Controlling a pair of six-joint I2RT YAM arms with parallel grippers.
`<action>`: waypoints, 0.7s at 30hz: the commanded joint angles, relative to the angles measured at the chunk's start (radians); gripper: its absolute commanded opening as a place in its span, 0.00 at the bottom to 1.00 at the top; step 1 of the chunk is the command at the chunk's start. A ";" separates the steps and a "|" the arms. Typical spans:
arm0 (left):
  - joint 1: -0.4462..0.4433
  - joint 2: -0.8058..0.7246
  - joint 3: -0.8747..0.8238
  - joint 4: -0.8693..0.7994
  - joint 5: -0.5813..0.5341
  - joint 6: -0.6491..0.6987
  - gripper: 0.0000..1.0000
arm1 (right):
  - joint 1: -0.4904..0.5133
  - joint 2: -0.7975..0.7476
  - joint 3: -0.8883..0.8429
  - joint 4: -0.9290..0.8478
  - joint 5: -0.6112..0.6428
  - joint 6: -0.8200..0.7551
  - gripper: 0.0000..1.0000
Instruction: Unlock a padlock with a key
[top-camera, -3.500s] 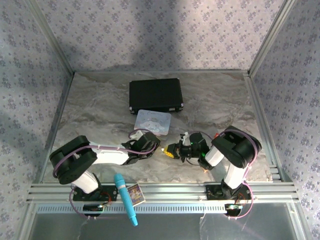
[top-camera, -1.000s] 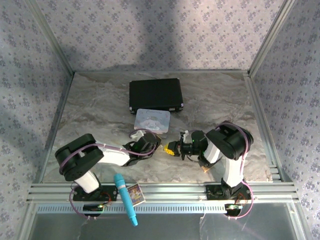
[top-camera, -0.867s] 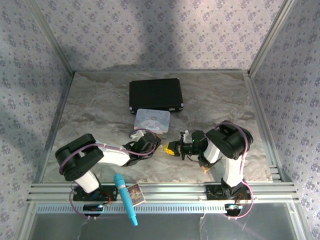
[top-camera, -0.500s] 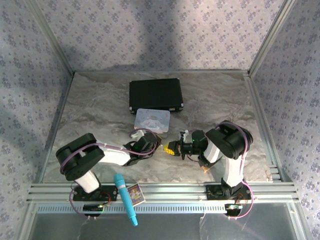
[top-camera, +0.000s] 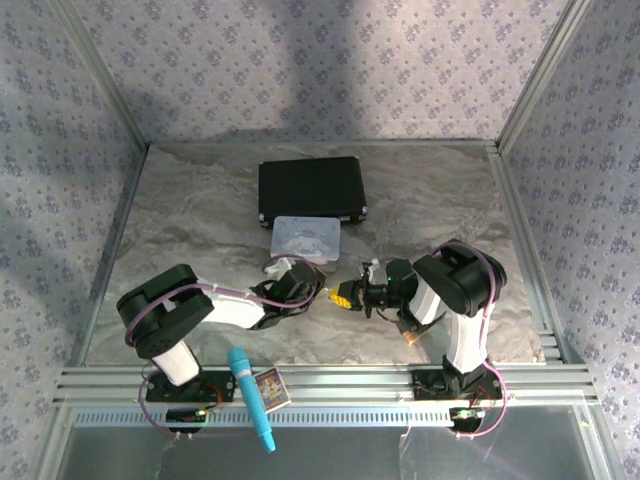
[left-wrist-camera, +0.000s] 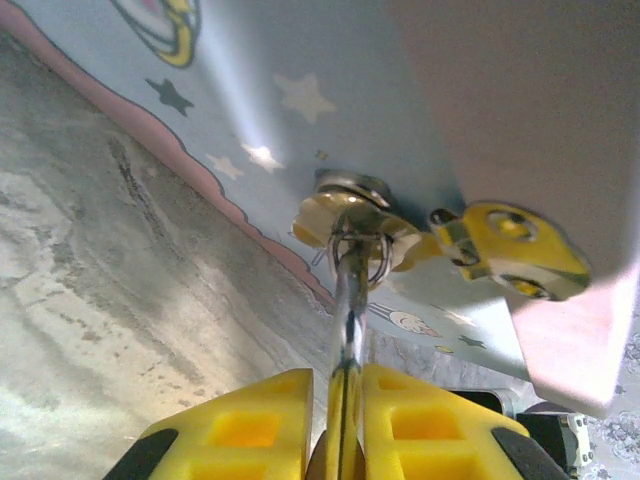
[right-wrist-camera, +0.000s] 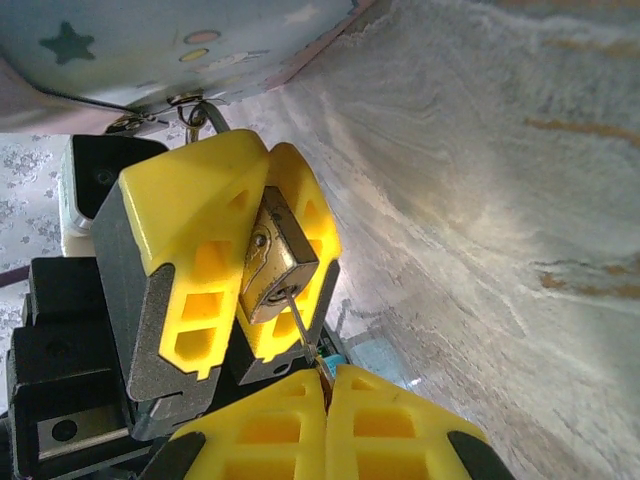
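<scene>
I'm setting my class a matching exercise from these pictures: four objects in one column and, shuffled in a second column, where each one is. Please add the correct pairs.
Column 1
1. padlock
2. key
3. black case
4. blue microphone-shaped object

Column 2
A. lying across the near metal rail
B. pinched in the right end effector, tip at the padlock
C. at the back, just behind the pastel tin
D. clamped in the left end effector

Pairs: 1-D, 2-B, 3-C, 4-A

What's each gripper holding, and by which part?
Left gripper holds the padlock by its brass body; right gripper holds the key by its head end.
</scene>
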 joint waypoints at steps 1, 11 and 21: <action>-0.048 0.020 0.016 0.029 0.166 -0.005 0.00 | -0.029 0.042 0.028 -0.012 0.078 -0.021 0.00; -0.049 0.033 0.019 0.045 0.173 -0.012 0.00 | -0.041 0.055 0.046 -0.020 0.063 -0.028 0.00; -0.049 0.024 0.021 0.043 0.180 -0.026 0.00 | -0.027 0.102 0.044 -0.008 0.084 -0.036 0.00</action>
